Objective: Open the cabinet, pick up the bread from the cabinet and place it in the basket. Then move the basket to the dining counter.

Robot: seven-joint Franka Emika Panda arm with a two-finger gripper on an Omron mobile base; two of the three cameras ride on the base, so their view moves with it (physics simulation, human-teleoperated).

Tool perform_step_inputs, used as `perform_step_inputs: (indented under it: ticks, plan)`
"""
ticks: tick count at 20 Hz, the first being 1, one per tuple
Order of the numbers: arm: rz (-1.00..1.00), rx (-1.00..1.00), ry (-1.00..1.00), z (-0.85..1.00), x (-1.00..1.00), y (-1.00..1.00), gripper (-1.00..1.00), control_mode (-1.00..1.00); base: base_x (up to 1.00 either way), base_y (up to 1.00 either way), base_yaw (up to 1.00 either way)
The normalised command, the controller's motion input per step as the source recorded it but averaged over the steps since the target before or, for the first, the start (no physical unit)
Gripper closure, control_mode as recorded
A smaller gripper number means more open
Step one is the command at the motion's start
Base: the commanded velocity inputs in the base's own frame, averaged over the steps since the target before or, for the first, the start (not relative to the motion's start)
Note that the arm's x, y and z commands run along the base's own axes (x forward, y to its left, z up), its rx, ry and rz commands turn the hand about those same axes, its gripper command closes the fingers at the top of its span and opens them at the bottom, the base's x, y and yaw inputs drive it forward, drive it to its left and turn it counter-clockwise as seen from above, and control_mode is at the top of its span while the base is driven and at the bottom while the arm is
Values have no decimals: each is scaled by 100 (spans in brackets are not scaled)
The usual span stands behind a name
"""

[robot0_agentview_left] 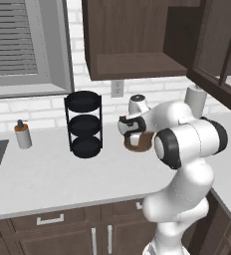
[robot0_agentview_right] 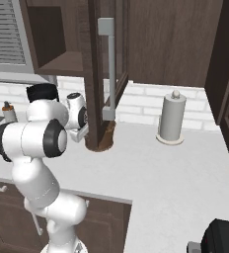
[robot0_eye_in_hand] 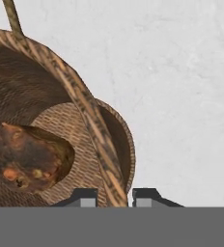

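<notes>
Slippage is the main risk, I judge: the gripper [robot0_eye_in_hand: 113, 195] is straddling the thin woven rim of the basket [robot0_eye_in_hand: 61, 120], 1 finger inside and 1 outside, with only a narrow gap between them; whether they are pinching yet, I cannot tell. A grip on 1 side could be tipping the basket during the lift, spilling the bread [robot0_eye_in_hand: 29, 161]. That rounded, golden-brown loaf is lying inside on the coarse wicker bottom. The basket is sitting on the smooth white countertop [robot0_agentview_left: 48, 174] beneath the opened cabinet [robot0_agentview_left: 137, 64].
</notes>
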Motion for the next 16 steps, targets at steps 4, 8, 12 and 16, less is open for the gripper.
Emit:
perform_step_inputs:
  ticks: [4, 8, 12, 16]
  plan:
    - [0, 0, 0, 5, -95, 52, 100, -100, 0, 0, 0]
    - [0, 0, 0, 21, -100, 40, 100, -100, 0, 0, 0]
    - [0, 0, -11, 37, -100, 17, 100, -100, 0, 0, 0]
    - [0, -4, -7, 68, -100, 5, 100, -100, 0, 0, 0]
